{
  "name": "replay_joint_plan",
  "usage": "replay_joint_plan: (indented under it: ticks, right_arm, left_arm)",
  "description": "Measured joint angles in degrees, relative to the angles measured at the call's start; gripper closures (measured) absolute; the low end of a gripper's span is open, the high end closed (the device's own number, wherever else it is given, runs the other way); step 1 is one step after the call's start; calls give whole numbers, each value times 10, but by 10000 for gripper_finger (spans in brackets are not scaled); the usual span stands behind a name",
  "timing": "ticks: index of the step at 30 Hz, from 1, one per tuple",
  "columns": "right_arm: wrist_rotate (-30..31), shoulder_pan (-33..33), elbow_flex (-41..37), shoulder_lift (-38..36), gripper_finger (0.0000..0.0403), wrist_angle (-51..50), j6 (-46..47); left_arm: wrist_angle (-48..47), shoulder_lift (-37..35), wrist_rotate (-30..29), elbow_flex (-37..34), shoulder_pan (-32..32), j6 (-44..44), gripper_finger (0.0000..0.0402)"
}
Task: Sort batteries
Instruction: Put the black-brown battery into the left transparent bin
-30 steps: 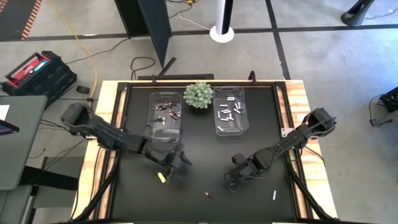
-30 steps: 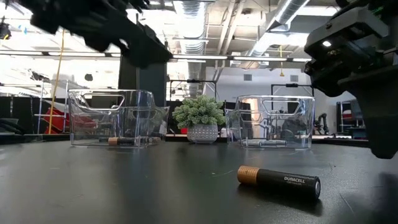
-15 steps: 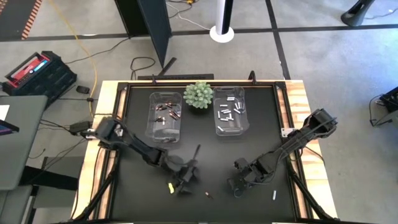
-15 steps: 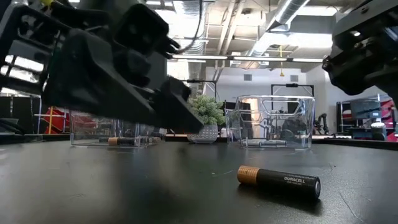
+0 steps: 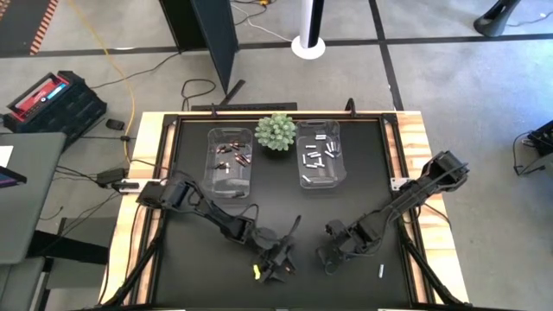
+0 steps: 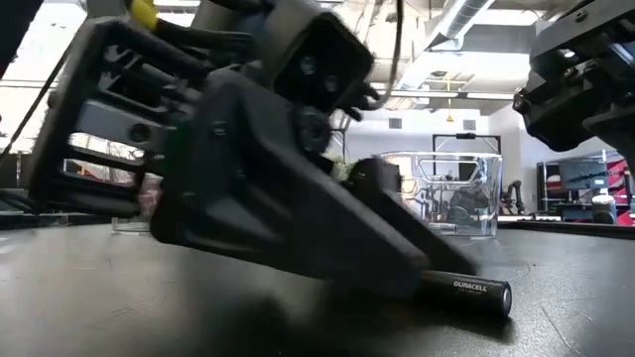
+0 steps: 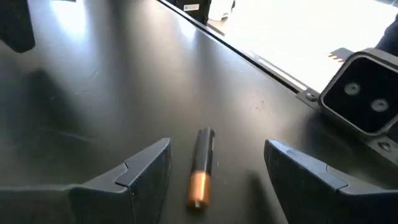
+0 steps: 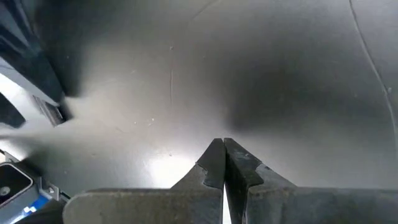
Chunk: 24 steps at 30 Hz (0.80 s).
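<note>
Left wrist view: the left gripper [image 7: 214,180] hangs low over the black table [image 7: 93,93], fingers [image 7: 140,171] spread wide to either side of a dark battery [image 7: 202,163] with a copper end, lying flat and untouched.
Low view: the same cell [image 6: 466,294] rests on the table top, with the left gripper's tip [image 6: 437,270] bearing down just above it.
Step in hand: the pick-up of a stray dark cell, judged by the straddling fingers; no grip is made yet.
Next move: likely a short drop and a squeeze across the cell's width, then a carry to the left clear bin [image 5: 232,159], where other dark cells lie.
Right gripper: [image 5: 327,257] parked near the table's front right, fingers pressed together and empty.
Other batteries: a pale cell [image 5: 379,269] sits alone near the front right; pale ones fill the right clear bin [image 5: 320,154].
Edges: the pick happens close to the table's front rim, so a nudged cell could roll off.
Open room: bare table lies between the pick point and the bins; a spiky plant [image 5: 276,130] stands between the two bins.
</note>
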Motion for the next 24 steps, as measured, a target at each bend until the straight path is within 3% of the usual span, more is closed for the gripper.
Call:
replay_joint_plan:
  ticks: [11,24]
  right_arm:
    - [0,13,0,0,382,2,-14]
    - [-1,15,0,0,382,7,-39]
  left_arm:
    - [25,66,6,64,2,-26,186]
    - [8,77,-13,74,3,-10,326]
